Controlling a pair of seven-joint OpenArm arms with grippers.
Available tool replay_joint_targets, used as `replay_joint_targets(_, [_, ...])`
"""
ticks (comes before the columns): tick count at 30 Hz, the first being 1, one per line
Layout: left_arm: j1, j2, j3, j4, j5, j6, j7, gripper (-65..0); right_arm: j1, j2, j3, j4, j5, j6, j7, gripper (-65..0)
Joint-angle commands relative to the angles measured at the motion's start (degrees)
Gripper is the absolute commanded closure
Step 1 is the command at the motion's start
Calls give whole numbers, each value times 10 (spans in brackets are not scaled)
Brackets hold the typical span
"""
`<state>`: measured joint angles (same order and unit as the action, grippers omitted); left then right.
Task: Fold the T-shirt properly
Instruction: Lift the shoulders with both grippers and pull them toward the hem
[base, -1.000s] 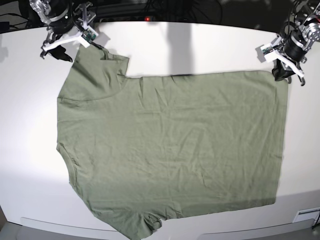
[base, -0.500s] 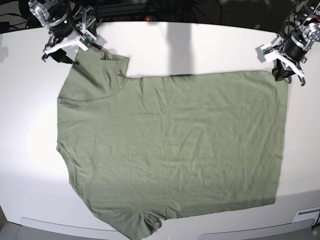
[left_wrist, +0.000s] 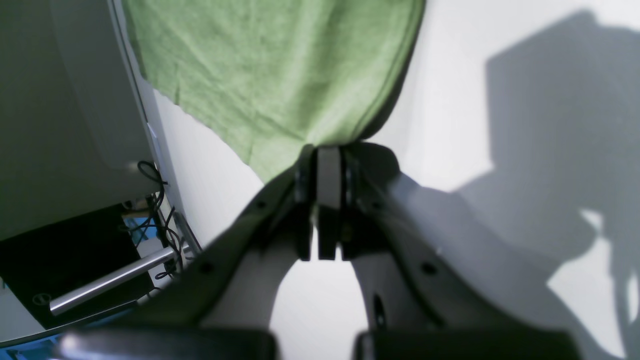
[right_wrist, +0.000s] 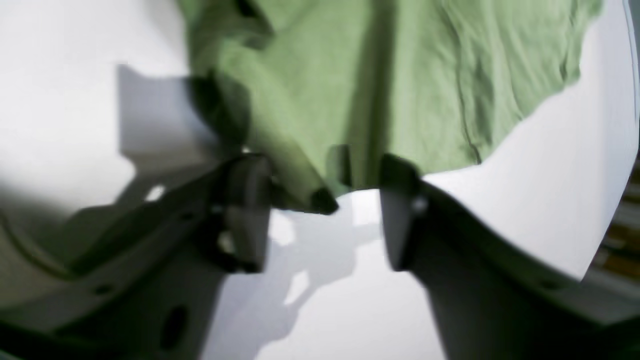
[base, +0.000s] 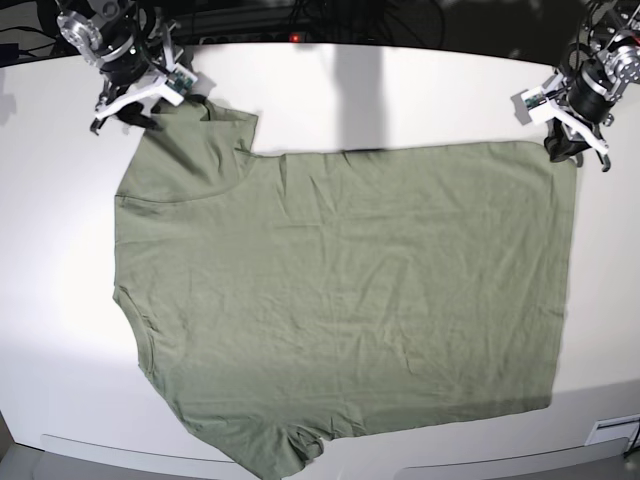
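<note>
We see the T-shirt (base: 340, 300) spread flat, unfolded, on the tabletop (base: 60, 300); left pincer (left_wrist: 320, 165) clamps a hem corner, right pincer (right_wrist: 320, 200) gapes around the sleeve edge.

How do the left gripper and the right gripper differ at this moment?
The left gripper is shut, its jaws pinching a corner of the T-shirt; the right gripper has its jaws apart, astride the sleeve edge without clamping it. The left gripper is at the hem end, the right at the sleeve end. Both sit at the shirt's far edge.
</note>
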<state>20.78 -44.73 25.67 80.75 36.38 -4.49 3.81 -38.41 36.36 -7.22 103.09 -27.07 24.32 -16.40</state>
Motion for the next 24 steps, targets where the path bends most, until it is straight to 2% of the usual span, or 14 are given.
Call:
replay_joint_targets(1, [19, 3, 15, -9, -4, -49, 9, 0, -3, 6, -3, 4, -2, 6, 6, -268])
replay_joint_targets(6, [19, 3, 15, -9, -4, -49, 9, 0, -3, 6, -27, 4, -2, 5, 6, -190])
replay_joint_targets(11, [19, 2, 15, -9, -4, -49, 9, 0, -3, 6, -29, 4, -2, 3, 5, 0])
replay_joint_targets(24, [19, 2, 15, -9, -4, -49, 7, 0, -3, 6, -29, 4, 7, 3, 8, 0])
